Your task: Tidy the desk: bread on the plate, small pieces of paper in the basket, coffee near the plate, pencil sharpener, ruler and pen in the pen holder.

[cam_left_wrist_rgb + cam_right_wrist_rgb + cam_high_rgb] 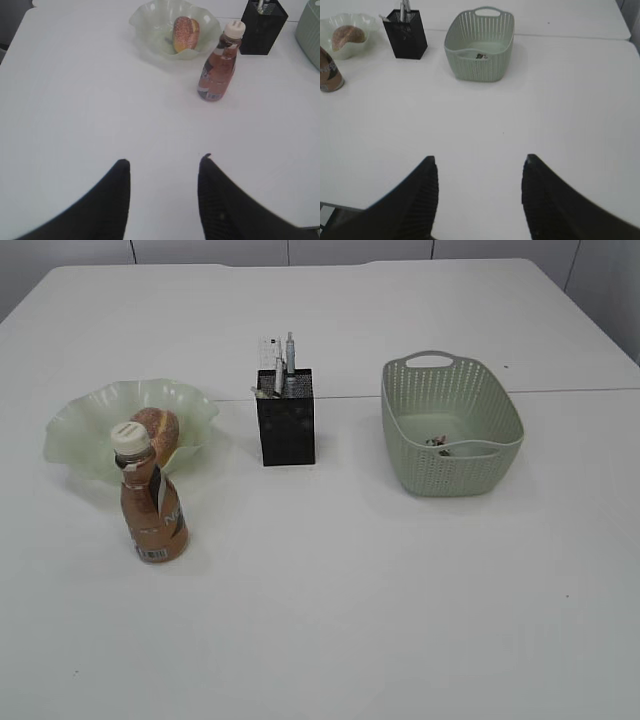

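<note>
A: Start at the arms. What are they doing?

B: The left gripper (162, 167) hangs above bare worktop (75, 100) with its jaws spread and nothing between them. The right gripper (479, 167) is the same: jaws apart, empty, over a blank stretch of the surface. Neither appears in the exterior view.

A: And beyond them?

B: Ahead of the left gripper stands the coffee bottle (218, 62), upright with its cap on, just in front of the wavy green plate (150, 22). The bread roll (185, 32) lies in that plate. Ahead of the right gripper sits the green basket (480, 62), with small scraps of paper (480, 56) on its floor. Between plate and basket is the black pen holder (287, 420), with a pen (291, 350) and a ruler (269, 350) sticking out of the top. The pencil sharpener cannot be made out; it may be down inside the holder, but that is hidden.

A: So which step is in hand?

B: Judging from the layout, none is left open: bread plated, coffee beside the plate, paper in the basket, stationery in the holder. No loose items show on the worktop in any view.

A: What would the next move call for?

B: Probably nothing but keeping both arms clear. If anything, a check that the sharpener is really in the holder.
</note>
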`<action>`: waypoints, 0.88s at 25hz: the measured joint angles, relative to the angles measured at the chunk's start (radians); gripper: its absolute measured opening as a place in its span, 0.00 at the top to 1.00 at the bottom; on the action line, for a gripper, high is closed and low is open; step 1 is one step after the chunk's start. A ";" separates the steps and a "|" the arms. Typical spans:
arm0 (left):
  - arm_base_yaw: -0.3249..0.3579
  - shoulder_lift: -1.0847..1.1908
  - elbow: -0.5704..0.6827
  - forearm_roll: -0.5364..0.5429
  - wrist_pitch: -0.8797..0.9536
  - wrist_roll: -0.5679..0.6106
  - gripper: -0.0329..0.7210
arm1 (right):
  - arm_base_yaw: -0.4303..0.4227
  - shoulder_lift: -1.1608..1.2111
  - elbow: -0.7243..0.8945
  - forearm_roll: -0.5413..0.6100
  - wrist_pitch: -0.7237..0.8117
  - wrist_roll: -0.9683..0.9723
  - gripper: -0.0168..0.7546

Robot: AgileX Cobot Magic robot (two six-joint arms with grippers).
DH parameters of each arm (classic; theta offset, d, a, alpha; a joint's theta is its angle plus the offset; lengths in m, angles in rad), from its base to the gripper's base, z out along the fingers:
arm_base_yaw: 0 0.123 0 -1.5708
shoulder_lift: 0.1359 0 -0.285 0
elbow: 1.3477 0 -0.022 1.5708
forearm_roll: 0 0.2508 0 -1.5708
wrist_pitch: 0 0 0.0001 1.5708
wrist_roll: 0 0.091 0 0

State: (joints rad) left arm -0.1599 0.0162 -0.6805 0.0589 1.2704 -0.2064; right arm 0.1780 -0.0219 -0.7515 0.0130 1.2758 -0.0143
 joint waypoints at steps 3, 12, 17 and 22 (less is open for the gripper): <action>0.000 -0.003 0.038 -0.011 0.002 0.002 0.52 | 0.000 -0.002 0.078 0.002 0.002 -0.002 0.46; 0.000 -0.003 0.107 -0.032 -0.034 0.036 0.52 | 0.000 -0.002 0.226 -0.028 -0.045 -0.018 0.46; 0.000 -0.003 0.131 -0.049 -0.114 0.052 0.51 | 0.000 -0.002 0.255 -0.042 -0.105 -0.039 0.46; 0.000 -0.003 0.157 -0.069 -0.163 0.072 0.41 | 0.000 -0.002 0.255 -0.046 -0.113 -0.039 0.46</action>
State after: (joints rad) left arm -0.1599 0.0133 -0.5231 -0.0103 1.1070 -0.1347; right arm 0.1780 -0.0238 -0.4965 -0.0326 1.1624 -0.0536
